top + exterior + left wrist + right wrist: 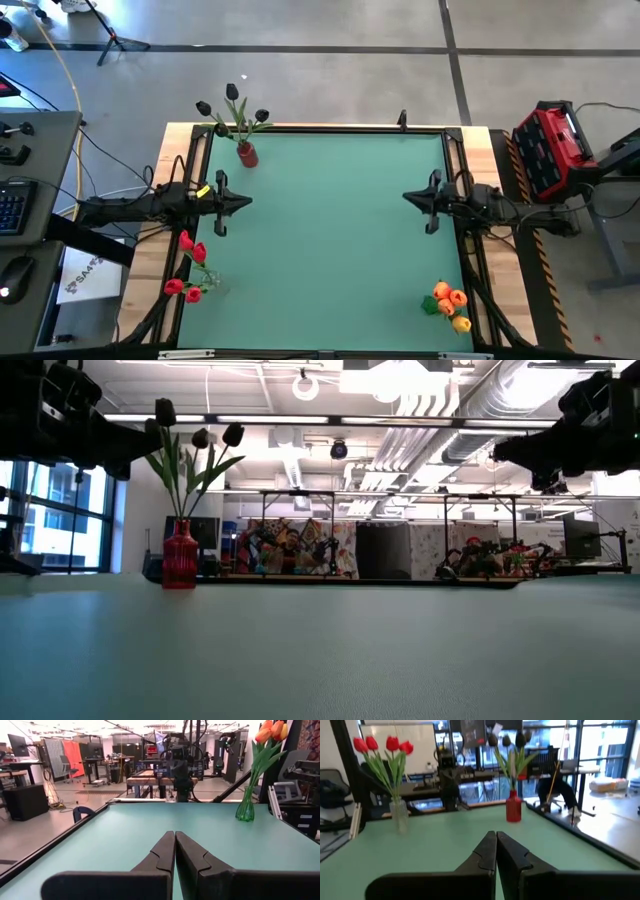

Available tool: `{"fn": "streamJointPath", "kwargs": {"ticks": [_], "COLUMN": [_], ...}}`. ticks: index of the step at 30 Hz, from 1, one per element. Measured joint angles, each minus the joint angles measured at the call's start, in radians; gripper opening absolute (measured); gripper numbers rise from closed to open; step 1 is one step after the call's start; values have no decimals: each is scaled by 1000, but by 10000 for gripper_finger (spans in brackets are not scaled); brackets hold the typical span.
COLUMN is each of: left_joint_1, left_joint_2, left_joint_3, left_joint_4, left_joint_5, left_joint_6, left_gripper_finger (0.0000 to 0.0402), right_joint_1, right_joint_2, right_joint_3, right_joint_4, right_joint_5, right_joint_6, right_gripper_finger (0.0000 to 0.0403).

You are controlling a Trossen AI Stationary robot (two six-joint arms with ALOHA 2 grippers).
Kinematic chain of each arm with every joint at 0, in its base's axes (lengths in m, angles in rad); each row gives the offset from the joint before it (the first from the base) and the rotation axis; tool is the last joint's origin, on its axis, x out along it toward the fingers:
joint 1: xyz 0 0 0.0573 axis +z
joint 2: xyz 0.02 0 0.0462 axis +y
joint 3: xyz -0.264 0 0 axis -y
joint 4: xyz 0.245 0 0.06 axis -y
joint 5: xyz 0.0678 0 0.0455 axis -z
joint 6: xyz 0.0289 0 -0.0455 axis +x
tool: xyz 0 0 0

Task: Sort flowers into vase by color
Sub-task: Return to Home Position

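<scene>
Counter (330,250): green top, three vases near its corners, middle bare.

Black flowers (232,108): four, standing in the red vase (247,154) at the back left corner. Heads lean apart, some past the counter's edge.

Red flowers (190,265): four, in the clear vase (398,815) by the left edge, near the front corner.

Orange flowers (450,300): a tight bunch in the green vase (245,810) at the front right corner.

Left hand (245,201): fingers pressed together, holding nothing, raised over the middle of the left edge, pointing inward.

Right hand (407,197): likewise closed and empty, over the middle of the right edge, facing the left one.

Handling, as judged: the flowers look very light, with thin stems that probably bend and spring back, and soft heads that would crush or pull off. The best hold is likely mid-stem, on a bare stretch between the leaves and the head, with a gentle pinch. The narrow vases look top-heavy with flowers in them and could tip if a stem is dragged sideways, so lift straight up.

Status, as judged: every flower in view is in a vase, grouped by colour, and none lies loose.
</scene>
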Motion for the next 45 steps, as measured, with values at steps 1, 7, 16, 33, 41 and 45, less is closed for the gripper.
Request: {"fn": "streamJointPath", "kwargs": {"ticks": [1, 7, 16, 33, 41, 45], "left_joint_1": [0, 0, 0, 0, 0, 0], "left_joint_2": [0, 0, 0, 0, 0, 0], "left_joint_3": [0, 0, 0, 0, 0, 0], "left_joint_4": [0, 0, 0, 0, 0, 0], "left_joint_5": [0, 0, 0, 0, 0, 0], "left_joint_6": [-1, -6, -6, -6, -7, -7], "left_gripper_finger": [0, 0, 0, 0, 0, 0], "right_joint_1": [0, 0, 0, 0, 0, 0], "right_joint_2": [0, 2, 2, 2, 2, 2], "right_joint_3": [0, 0, 0, 0, 0, 1], "right_joint_4": [-14, -31, -31, -32, -33, -33], "right_joint_5": [0, -5, -6, -8, -8, -8], "right_joint_6": [1, -3, -3, -4, -4, -4], "right_gripper_finger": [0, 0, 0, 0, 0, 0]}}
